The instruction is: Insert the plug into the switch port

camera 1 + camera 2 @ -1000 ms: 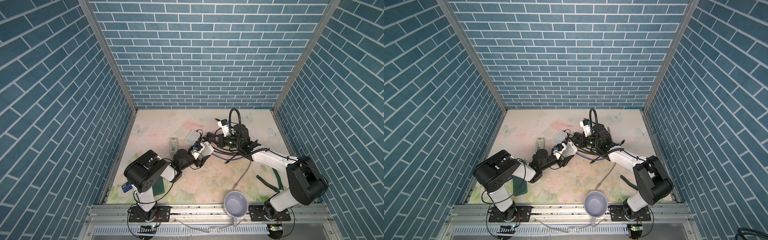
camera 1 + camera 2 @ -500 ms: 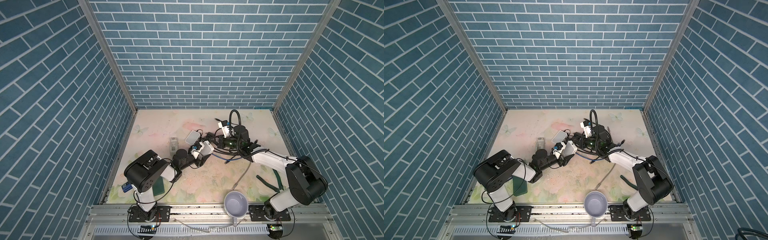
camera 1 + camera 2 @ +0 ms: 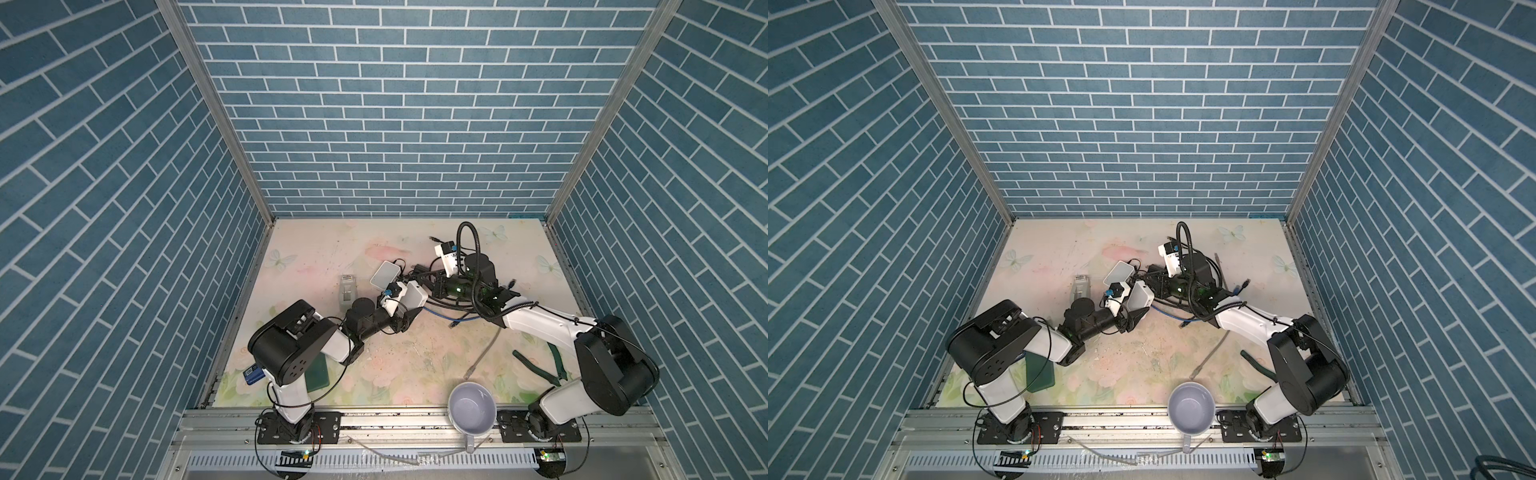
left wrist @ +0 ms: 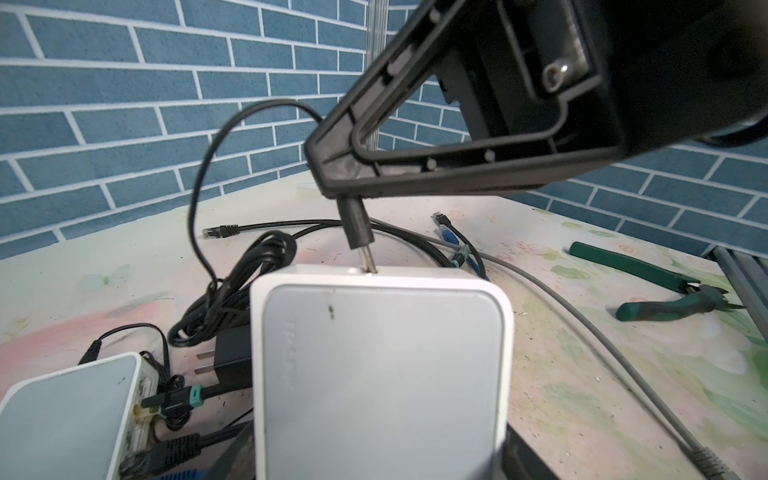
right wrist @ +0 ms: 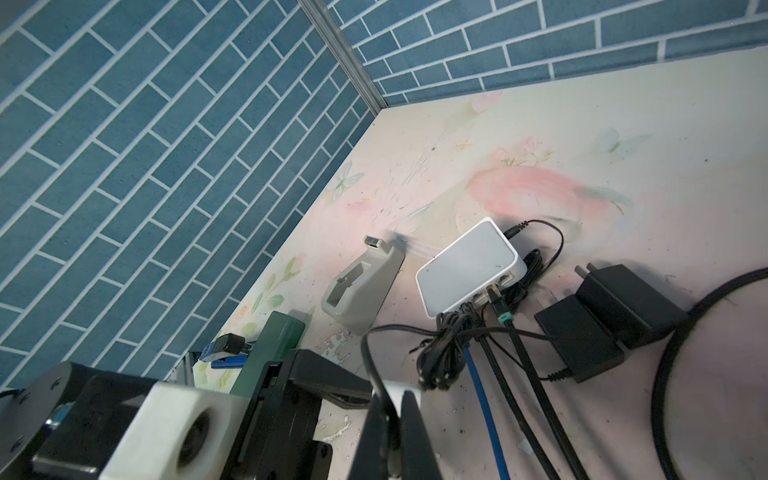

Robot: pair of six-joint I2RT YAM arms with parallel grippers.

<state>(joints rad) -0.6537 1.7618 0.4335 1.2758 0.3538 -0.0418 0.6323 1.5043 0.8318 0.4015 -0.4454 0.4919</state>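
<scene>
The black barrel plug [image 4: 356, 226] stands almost upright near the middle of the table [image 3: 316, 249]. Its metal tip meets the far edge of the white switch [image 4: 382, 365]; I cannot tell whether it has entered a port. The right gripper [image 4: 334, 183] reaches in from the right, and its fingers are pressed narrowly together on the plug's upper end. The plug's thin black cord [image 4: 208, 166] arcs up and falls to the left.

The white switch is held off the table, tilted on edge, with the left gripper [image 3: 407, 311] spread wide around its lower part and clasping both sides. In both top views it sits between the two arms [image 3: 1140, 300].

Just left of it and farther back, a second white switch [image 5: 469, 266] lies flat on the table with several network cables plugged into its side. Two black power adapters [image 5: 623, 307] lie beside that switch. A blue network cable [image 3: 451, 318] trails to the right under the right arm.

A grey cradle [image 3: 347, 291] lies left of the second switch. A grey cable [image 3: 484, 357] runs toward the near edge, where a lilac mug [image 3: 473, 409] stands right of centre. Green-handled pliers [image 3: 540, 365] lie near the right side.
</scene>
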